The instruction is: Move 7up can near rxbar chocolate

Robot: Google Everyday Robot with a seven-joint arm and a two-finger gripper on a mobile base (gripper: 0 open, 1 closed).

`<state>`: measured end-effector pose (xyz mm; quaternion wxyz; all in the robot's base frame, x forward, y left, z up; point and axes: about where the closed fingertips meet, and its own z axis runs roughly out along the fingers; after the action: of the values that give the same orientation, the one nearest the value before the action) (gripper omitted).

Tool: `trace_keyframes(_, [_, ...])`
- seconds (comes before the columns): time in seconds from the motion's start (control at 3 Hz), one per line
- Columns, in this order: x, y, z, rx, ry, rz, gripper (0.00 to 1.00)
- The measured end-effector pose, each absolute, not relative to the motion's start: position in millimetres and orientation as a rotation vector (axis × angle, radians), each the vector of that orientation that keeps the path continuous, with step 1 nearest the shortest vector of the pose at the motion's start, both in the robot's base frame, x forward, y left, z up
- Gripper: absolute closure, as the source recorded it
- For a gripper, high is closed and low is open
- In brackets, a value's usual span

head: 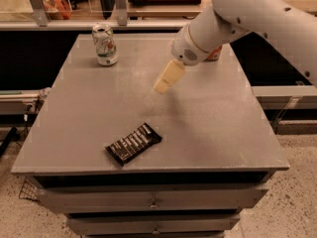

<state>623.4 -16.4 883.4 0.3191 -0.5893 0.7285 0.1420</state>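
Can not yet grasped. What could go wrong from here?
The 7up can stands by the table's back edge; the gripper, hovering mid-table to its right, could topple it or push it off. Set down carelessly, it could land on the rxbar chocolate near the front edge.

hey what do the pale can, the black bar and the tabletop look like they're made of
The 7up can: likely thin metal, going by its silvery shiny top. The rxbar chocolate: probably a plastic film wrapper, black with a slight sheen. The table: matte grey top, metal or laminate, unclear which. The gripper hangs over the table's middle, touching none of them.
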Motion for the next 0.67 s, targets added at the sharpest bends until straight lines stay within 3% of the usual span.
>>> trace_keyframes(0.67, [687, 66, 902, -1.342, 1.754, 0.478, 0.0])
